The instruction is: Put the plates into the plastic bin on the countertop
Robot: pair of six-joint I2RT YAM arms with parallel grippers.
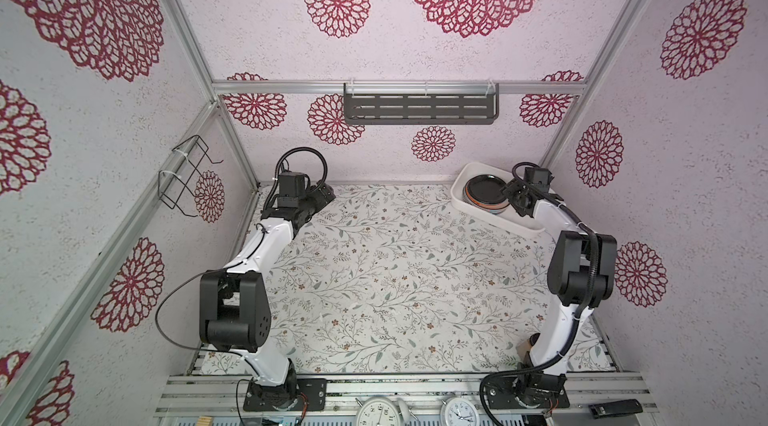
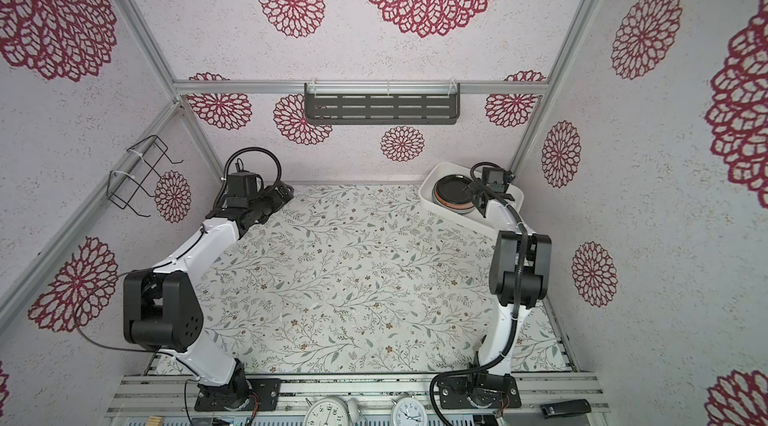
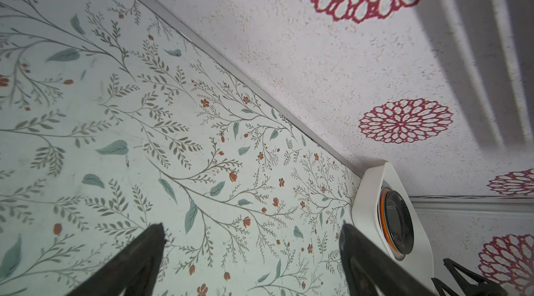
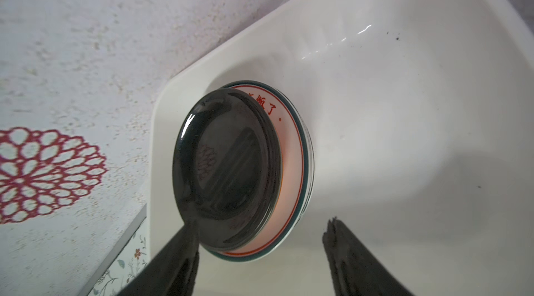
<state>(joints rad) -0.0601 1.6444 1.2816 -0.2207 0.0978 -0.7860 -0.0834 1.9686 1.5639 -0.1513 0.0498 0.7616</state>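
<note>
Plates (image 1: 484, 194): one stack inside plastic bin (image 1: 524, 226), at its far end; black plate (image 4: 225, 164) on top, orange one just under, white green-rimmed one below that.
Plastic bin: back-right corner of worktop (image 1: 395, 270), by the wall.
R pincer (image 4: 261, 223): spread, over bin, pinching nothing; one finger at black plate's rim, can't tell if touching.
L pincer (image 3: 252, 226): spread wide, empty, over worktop nr back-left corner.

Top views: high, looking down, whole countertop (image 1: 395, 278). Wrist views: low, oblique; both share bin (image 3: 367, 193), plates (image 4: 228, 164).
</note>
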